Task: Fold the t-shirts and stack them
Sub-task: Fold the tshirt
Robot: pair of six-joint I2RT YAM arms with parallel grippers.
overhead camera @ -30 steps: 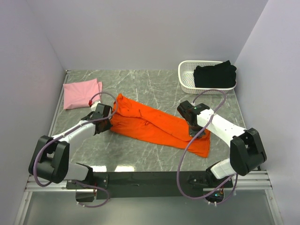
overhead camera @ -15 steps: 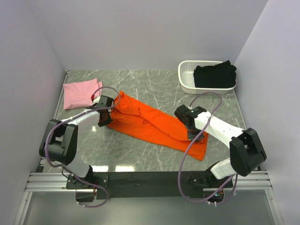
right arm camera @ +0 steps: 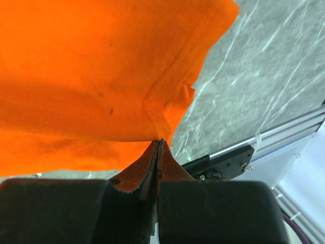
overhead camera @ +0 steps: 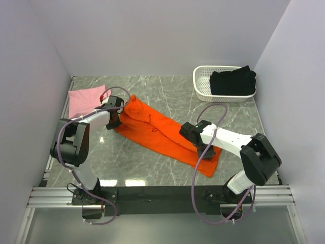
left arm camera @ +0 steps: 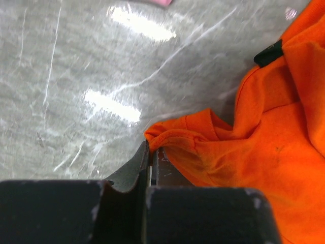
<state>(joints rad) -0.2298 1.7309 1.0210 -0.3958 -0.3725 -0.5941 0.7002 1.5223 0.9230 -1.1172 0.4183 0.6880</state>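
The bright orange t-shirt (overhead camera: 160, 133) lies as a long folded strip slanting across the middle of the table. My left gripper (overhead camera: 115, 119) is shut on its upper left end, and the left wrist view shows the cloth edge (left arm camera: 167, 137) pinched at the jaw tips (left arm camera: 152, 150). My right gripper (overhead camera: 195, 136) is shut on its lower right part, and the right wrist view shows the hem (right arm camera: 157, 122) held at the tips (right arm camera: 160, 142). The pale pink t-shirt (overhead camera: 84, 100) lies folded at the far left. The black t-shirt (overhead camera: 232, 81) sits in the basket.
A white slotted basket (overhead camera: 203, 85) stands at the back right. Grey walls close in the left, back and right sides. A black metal rail (overhead camera: 162, 193) runs along the near table edge.
Both grippers have turned the orange t-shirt slightly, its left end away from the near edge and its right end towards it. The left gripper moved up towards the pink t-shirt. The right gripper moved left.
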